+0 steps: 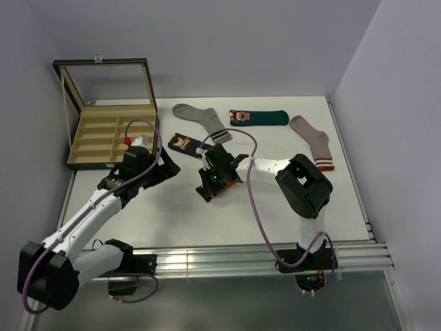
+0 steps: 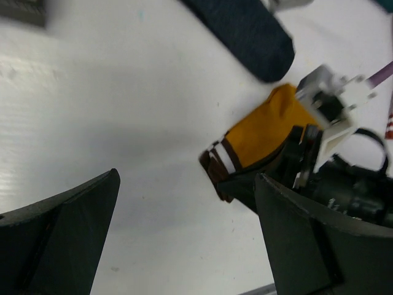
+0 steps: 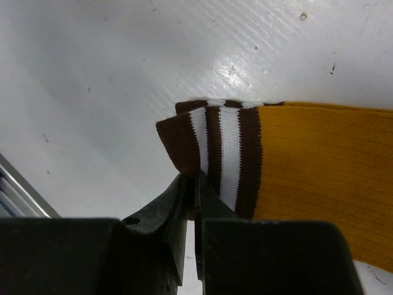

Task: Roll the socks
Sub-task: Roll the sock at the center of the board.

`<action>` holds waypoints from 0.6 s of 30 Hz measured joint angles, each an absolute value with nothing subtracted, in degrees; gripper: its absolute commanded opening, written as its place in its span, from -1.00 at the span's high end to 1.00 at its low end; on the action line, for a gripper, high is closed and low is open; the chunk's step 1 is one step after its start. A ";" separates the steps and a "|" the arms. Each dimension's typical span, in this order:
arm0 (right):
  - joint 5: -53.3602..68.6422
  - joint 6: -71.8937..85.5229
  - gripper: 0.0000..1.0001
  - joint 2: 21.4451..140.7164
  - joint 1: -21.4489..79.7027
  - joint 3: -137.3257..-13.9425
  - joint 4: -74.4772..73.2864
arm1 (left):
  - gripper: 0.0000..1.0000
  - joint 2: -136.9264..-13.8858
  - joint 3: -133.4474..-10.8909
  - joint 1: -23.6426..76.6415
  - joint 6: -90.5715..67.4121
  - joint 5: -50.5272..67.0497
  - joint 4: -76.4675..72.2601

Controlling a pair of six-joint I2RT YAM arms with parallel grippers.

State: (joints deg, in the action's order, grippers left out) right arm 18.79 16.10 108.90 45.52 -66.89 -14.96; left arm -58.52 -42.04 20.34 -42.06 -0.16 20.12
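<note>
— Sock first: where is the mustard sock (image 3: 307,153)?

— In the middle of the table (image 1: 275,207), a bit nearer to us than the navy sock (image 1: 186,144). It looks laid out flat.

— Is it hard to hold?

— I don't think so. It looks soft, light and floppy, and it won't break. But a floppy roll can fall open. The stripy cuff (image 3: 221,153) is the best spot to pinch, because the cloth looks thickest there.

— Who has it?

— The right gripper (image 3: 195,203). Its jaws are squeezed on the edge of the stripy cuff. The left gripper (image 2: 187,184) is close by on the left, with its jaws wide apart and nothing in them.

— Which view shows the pinch?

— Both wrist views. From the top, the arm hides it. The left wrist view shows more of the orange part.

— And the other socks?

— Only the top view shows them all. The teal sock (image 1: 260,118) lies at the far side, between a grey sock (image 1: 203,118) and a pink sock (image 1: 313,141). A wooden box (image 1: 110,131) sits far left.
</note>
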 measured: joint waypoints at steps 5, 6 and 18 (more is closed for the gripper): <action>23.11 17.26 0.99 108.90 43.20 -65.43 -12.64 | -0.93 -64.75 -38.96 25.96 -49.39 -1.15 17.19; 23.64 17.32 0.96 108.90 42.94 -65.30 -12.47 | -0.92 -65.54 -38.50 26.61 -50.57 -1.19 16.51; 24.25 17.39 0.89 108.14 42.70 -64.16 -11.03 | -0.79 -70.54 -34.85 28.53 -59.35 -0.34 6.59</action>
State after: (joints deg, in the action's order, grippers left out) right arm 24.25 17.39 108.14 42.70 -64.16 -11.03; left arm -70.54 -34.85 28.53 -59.35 -0.34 6.59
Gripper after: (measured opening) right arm 0.107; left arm 0.913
